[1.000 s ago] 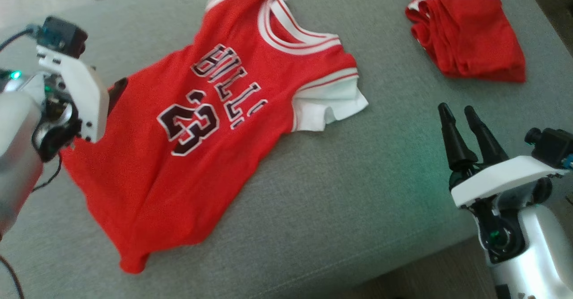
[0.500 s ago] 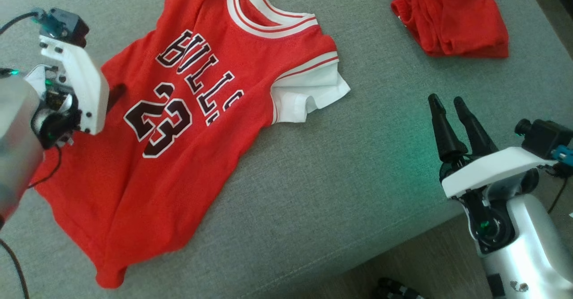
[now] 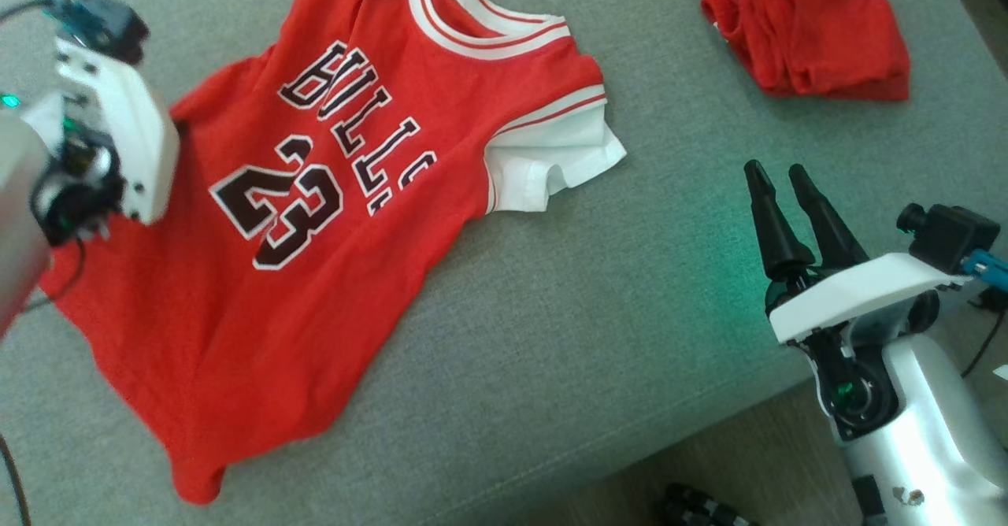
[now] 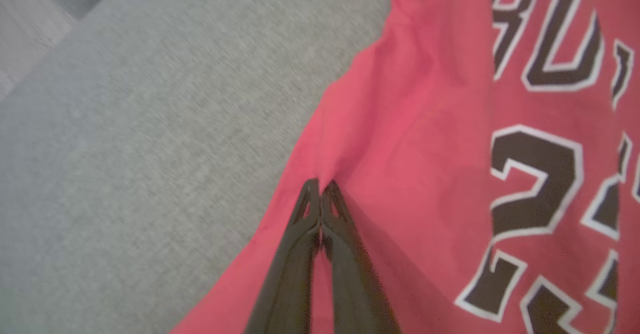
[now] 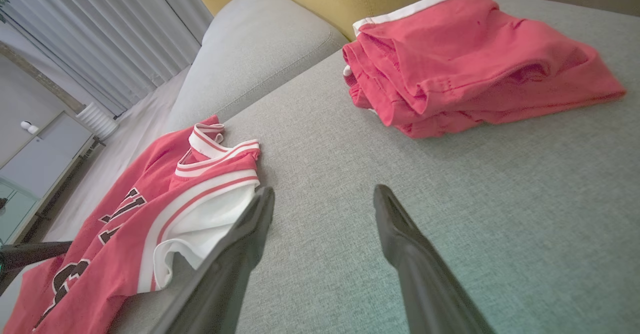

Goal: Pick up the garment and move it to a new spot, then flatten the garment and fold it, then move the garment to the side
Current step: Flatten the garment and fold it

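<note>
Pinching done: left hand (image 4: 320, 188) has just snapped shut on the side edge of the red jersey (image 3: 260, 329). Right hand (image 3: 776, 170) idles wide open. Lift-and-relocate looks ready.

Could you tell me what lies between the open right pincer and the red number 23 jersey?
Only bare grey woven upholstery separates the right pincer from the red number 23 jersey; the head view shows it.

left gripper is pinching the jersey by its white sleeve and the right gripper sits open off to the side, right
Not the white sleeve. The left wrist view shows the left gripper shut on the plain red side edge of the jersey. The right gripper is open, off to the side.
</note>
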Available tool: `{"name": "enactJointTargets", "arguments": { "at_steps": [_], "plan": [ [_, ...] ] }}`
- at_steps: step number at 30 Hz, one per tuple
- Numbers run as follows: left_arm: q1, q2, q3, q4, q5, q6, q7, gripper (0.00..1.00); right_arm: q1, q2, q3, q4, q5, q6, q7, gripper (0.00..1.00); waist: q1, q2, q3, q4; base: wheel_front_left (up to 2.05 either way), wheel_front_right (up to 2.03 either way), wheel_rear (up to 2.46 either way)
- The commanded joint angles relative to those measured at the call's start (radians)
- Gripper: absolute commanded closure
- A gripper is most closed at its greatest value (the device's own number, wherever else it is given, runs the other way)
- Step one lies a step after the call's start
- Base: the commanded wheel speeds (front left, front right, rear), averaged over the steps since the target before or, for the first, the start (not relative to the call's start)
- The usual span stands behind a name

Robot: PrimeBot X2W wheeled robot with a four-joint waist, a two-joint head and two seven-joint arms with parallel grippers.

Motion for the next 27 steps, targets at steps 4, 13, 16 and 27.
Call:
{"name": "enactJointTargets", "arguments": {
  "at_steps": [4,13,16,27],
  "plan": [
    [-0.134,0.033,0.043,0.046,0.036,0.003,-0.076,1.00,-0.032,-0.028,0.022,-0.034,0.012,-0.001,-0.025,0.00,0.0000,0.0000,0.027,-0.002,0.00,0.00,0.00],
    [-0.272,0.014,0.067,0.191,0.110,0.097,-0.203,1.00,-0.059,-0.022,0.045,-0.026,0.032,-0.001,-0.053,0.00,0.0000,0.0000,0.093,-0.035,0.00,0.00,0.00],
    [-0.306,0.005,0.072,0.230,0.132,0.127,-0.259,1.00,-0.070,-0.022,0.054,-0.018,0.041,-0.001,-0.064,0.00,0.0000,0.0000,0.109,-0.047,0.00,0.00,0.00],
    [-0.325,-0.071,0.090,0.346,0.124,0.124,-0.361,0.00,-0.094,-0.023,0.081,0.023,0.059,-0.001,-0.095,0.00,0.0000,0.0000,0.109,-0.051,0.00,0.00,0.00]
  ]
}}
